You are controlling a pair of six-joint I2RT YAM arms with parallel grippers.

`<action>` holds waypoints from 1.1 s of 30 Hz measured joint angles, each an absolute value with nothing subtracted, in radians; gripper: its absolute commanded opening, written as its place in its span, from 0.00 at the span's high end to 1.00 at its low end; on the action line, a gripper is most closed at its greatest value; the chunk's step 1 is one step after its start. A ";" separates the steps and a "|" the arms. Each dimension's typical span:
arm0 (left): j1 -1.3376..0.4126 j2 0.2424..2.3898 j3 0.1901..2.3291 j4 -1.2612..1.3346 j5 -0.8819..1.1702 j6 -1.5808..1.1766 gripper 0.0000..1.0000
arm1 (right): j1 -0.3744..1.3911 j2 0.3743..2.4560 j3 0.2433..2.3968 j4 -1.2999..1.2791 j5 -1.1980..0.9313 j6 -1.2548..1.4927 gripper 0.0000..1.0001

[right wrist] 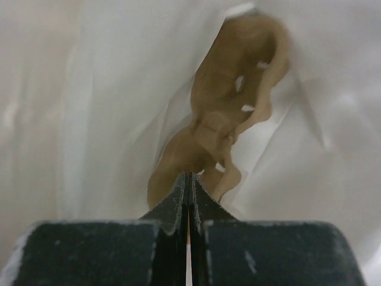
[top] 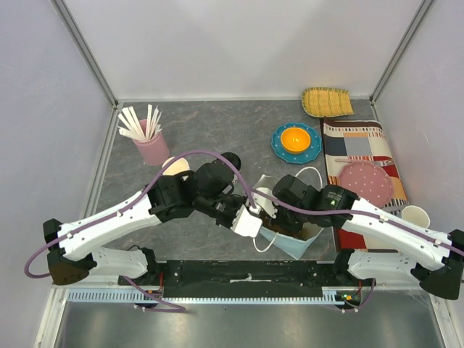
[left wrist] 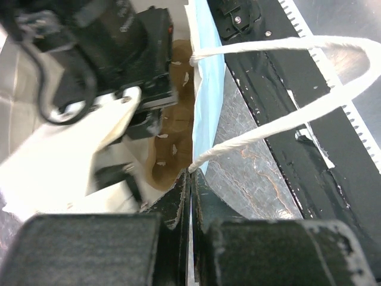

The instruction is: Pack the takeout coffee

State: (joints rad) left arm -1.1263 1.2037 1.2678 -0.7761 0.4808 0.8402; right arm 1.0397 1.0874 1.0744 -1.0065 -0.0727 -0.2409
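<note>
Grey worktop point(top: 217, 130) under me; my left jaws are clamped on the blue rim of the bag point(top: 288, 245), and my right jaws are pressed shut inside it. The coffee point(top: 230, 159), upright under its black lid, stands outside the bag just behind my left wrist, so I judge the left arm nearer
</note>
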 measured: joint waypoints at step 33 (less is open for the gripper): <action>-1.067 1.228 1.305 -0.834 0.590 0.881 0.98 | 0.827 1.318 1.110 -1.066 0.014 -0.296 1.00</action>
State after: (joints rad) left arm -1.0668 1.2282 1.3048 -0.8341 0.5903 0.8810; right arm 0.8272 1.3182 1.1095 -1.0660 0.0143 -0.2958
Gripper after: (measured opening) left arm 0.029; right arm 0.007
